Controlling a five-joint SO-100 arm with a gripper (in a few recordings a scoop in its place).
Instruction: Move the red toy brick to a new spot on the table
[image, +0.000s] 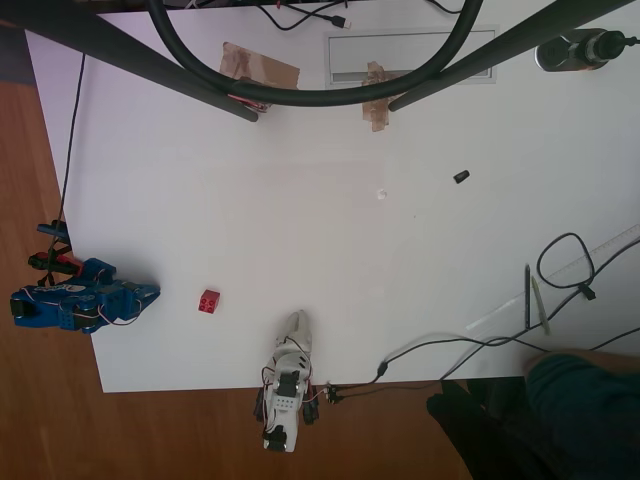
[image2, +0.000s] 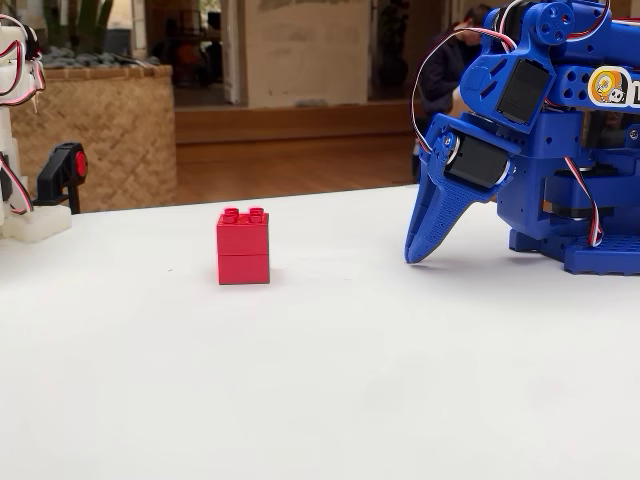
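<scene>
Overhead view: the blue arm sits folded at the left edge of the table (image: 330, 210), its gripper (image: 150, 295) pointing steeply down at the table, leaning only a little to the right. The red brick (image: 209, 301) lies near the gripper tip, to its right and almost on the line the gripper leans along, with bare white table between them. The brick's sides look slightly turned against the table edge. A small black cap (image: 461, 177) lies well apart, toward the upper right. Whether the fingers are parted I cannot tell from up here.

Fixed view, low across the table: the brick (image2: 243, 246) stands upright, studs on top, taller than wide, looking like two pieces stacked. The gripper (image2: 425, 245) is to its right here, tip down and resting on or just above the table, nothing held. The fingers read as one closed wedge, with no gap showing; likely pressed together, though the angle may hide a slit.

Judgement: the reach has not begun. The coming move turns on a short forward stretch toward the brick, with the jaws opened first.
</scene>
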